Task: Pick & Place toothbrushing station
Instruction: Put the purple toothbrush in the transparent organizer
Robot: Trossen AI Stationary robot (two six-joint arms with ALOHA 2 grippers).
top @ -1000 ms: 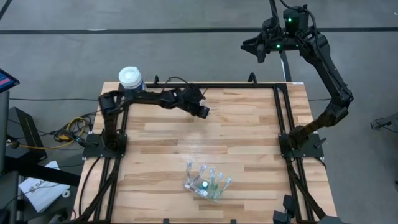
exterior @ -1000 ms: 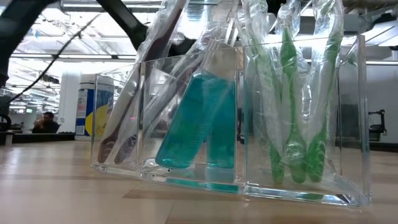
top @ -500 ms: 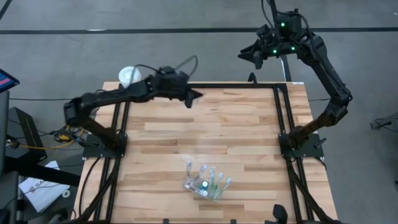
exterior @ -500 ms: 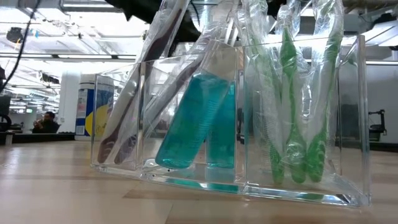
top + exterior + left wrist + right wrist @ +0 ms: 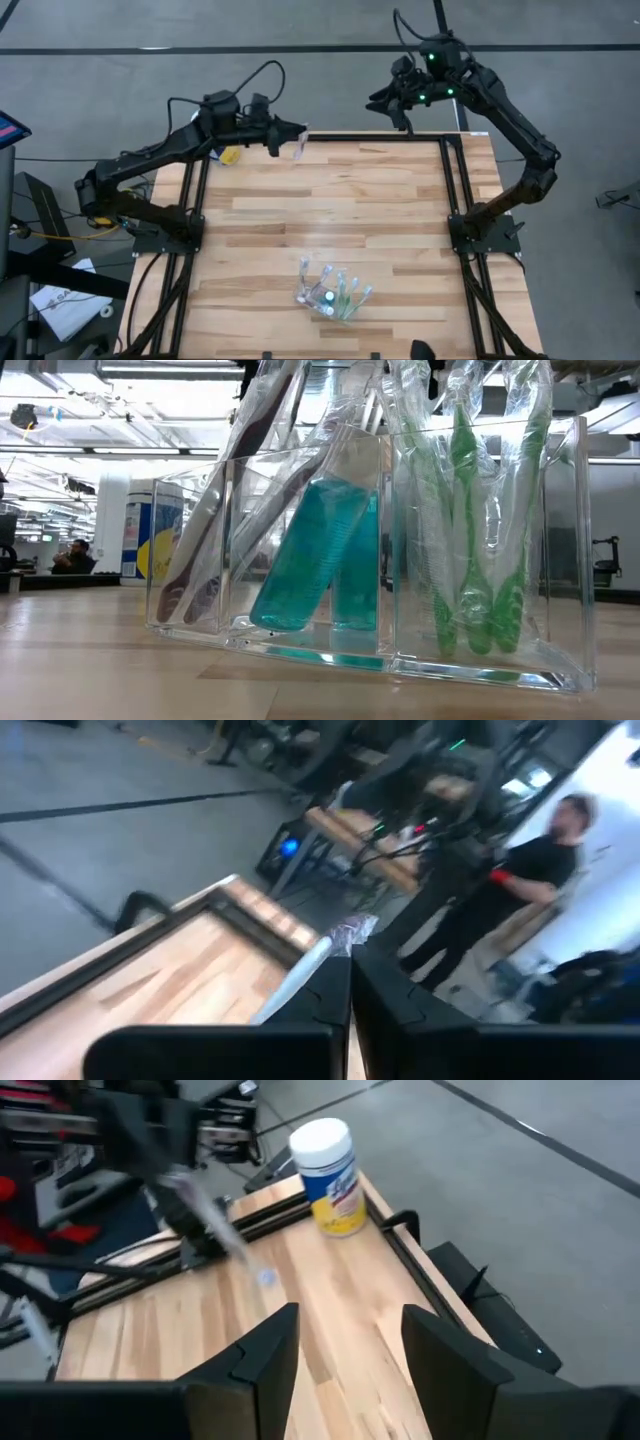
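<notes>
The toothbrushing station (image 5: 330,291) is a clear plastic holder standing on its base near the table's front edge. It holds two teal tubes (image 5: 312,555), green toothbrushes (image 5: 470,520) and darker wrapped ones (image 5: 215,530). My left gripper (image 5: 288,133) is raised over the table's far edge, left of the middle, shut on a wrapped white toothbrush (image 5: 300,975). That toothbrush also shows in the right wrist view (image 5: 215,1225). My right gripper (image 5: 350,1345) hangs open and holds nothing, high above the far edge, right of the middle (image 5: 385,100). My left gripper pinches the wrapped toothbrush between its two shut fingers, close to the crinkled wrapper end (image 5: 348,932). The fingers lie about level and cross the toothbrush. Its white shaft (image 5: 285,995) slants away below the fingers, lifted clear of the table.
A white-capped canister with a yellow label (image 5: 328,1175) stands at the table's far left corner, partly under my left arm (image 5: 228,155). A black frame rail (image 5: 375,140) runs around the wooden table. A person (image 5: 520,890) stands in the room beyond.
My left gripper has risen from low over the table's far part and drawn back toward the far left corner, tipping up to nearly level, with the toothbrush lifted along. My right gripper has swung toward the table's left, above the far edge. The station has kept still.
</notes>
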